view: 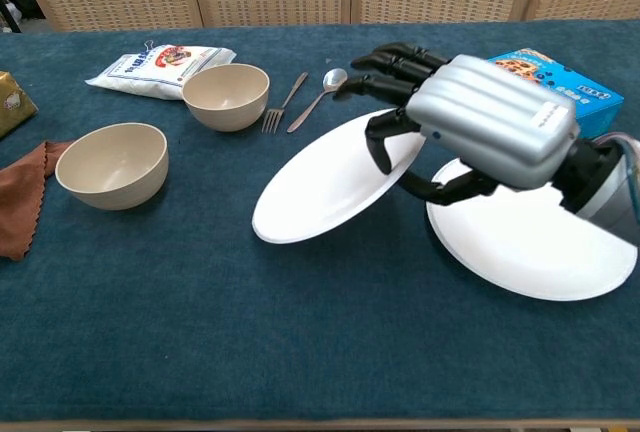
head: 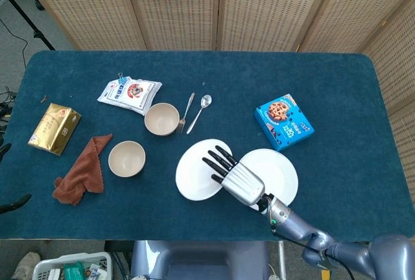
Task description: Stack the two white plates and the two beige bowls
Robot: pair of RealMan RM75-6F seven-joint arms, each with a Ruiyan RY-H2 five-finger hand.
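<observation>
- The right hand (view: 480, 127) grips one white plate (view: 330, 187), fingers (view: 390, 57) over its top, thumb under; the plate hangs tilted.
- The second white plate (view: 530, 247) lies flat on the worktop (view: 200, 332), just below the fingers' palm side.
- Beyond the fingertips: fork (head: 186, 113) and spoon (head: 200, 111).
- Both beige bowls (head: 126, 158) (head: 161, 118) stand apart, past the held plate.
- Cookie box (head: 283, 121) behind the hand.

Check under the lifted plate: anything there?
The right hand holds the lifted plate tilted, its near edge low over bare blue cloth. Its raised edge stops just short of the second plate. The area directly underneath is hidden.
</observation>
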